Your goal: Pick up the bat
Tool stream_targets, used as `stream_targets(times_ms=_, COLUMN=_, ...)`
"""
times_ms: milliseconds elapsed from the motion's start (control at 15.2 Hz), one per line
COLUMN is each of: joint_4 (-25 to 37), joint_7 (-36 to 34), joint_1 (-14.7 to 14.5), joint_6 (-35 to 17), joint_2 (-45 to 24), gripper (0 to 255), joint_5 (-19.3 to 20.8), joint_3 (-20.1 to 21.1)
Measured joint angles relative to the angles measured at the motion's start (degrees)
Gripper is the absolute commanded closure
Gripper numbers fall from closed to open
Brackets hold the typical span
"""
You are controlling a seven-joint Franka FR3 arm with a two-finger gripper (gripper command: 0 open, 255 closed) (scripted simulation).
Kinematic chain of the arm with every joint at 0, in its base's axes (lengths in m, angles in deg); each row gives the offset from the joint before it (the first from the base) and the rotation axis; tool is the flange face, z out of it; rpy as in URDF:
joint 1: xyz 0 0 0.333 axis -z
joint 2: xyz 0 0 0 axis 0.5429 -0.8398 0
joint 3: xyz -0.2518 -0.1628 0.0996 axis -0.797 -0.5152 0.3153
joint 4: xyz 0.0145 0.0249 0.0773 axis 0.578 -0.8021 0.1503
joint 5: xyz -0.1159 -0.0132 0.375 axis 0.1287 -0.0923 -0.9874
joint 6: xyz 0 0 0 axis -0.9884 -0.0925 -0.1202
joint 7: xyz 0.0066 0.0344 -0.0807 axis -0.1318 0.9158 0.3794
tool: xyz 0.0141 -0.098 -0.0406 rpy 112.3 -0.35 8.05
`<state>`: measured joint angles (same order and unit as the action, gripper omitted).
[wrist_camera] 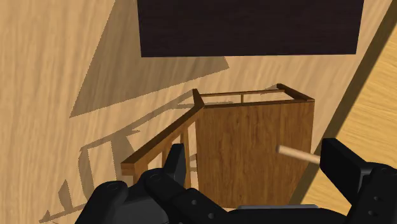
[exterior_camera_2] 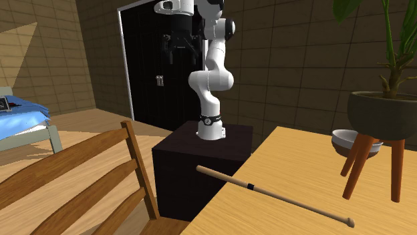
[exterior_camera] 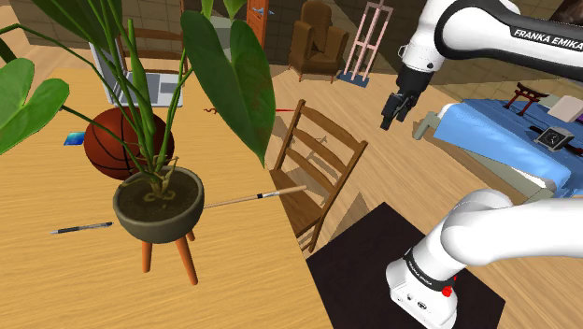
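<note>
Since the fingers [wrist_camera: 177, 162] hang spread and empty, the whole pick-up seems left to do: well below them lie the worktop [exterior_camera: 56, 271] and the chair [exterior_camera: 299, 206], off to one side a pot [exterior_camera: 159, 207] holding a leafy plant [exterior_camera: 224, 75], and the thin bat [exterior_camera: 252, 197] flat on the worktop, one end overhanging below them.

Lettering on the robot arm

"FRANKA EMIKA" is read in white capitals on a dark band of the white arm [exterior_camera: 486, 28], at the shoulder view's upper right. Small print on the arm's lowest link [exterior_camera: 422, 272] cannot be made out.
</note>
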<state>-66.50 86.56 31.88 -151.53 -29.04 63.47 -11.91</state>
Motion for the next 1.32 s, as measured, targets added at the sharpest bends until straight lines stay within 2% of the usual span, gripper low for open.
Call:
stream_targets(times_ms=264, joint_4=-0.39, joint_7=2.23, joint_1=-1.4, joint_6=-3.84, joint_2=-3.19, gripper=0, joint_5=0.25, joint_3=0.1)
stream_targets(times_ms=792, joint_4=-2.05, joint_7=9.42, joint_1=-6.67, joint_6=-17.55, joint_2=-14.02, gripper=0, joint_5=0.58, joint_3=1.87)
stream_targets(times_ms=1320, joint_4=0.01, joint_7=16.18, joint_1=-11.18, joint_6=-30.3, joint_2=-27.51, gripper=0, joint_5=1.66, joint_3=4.4)
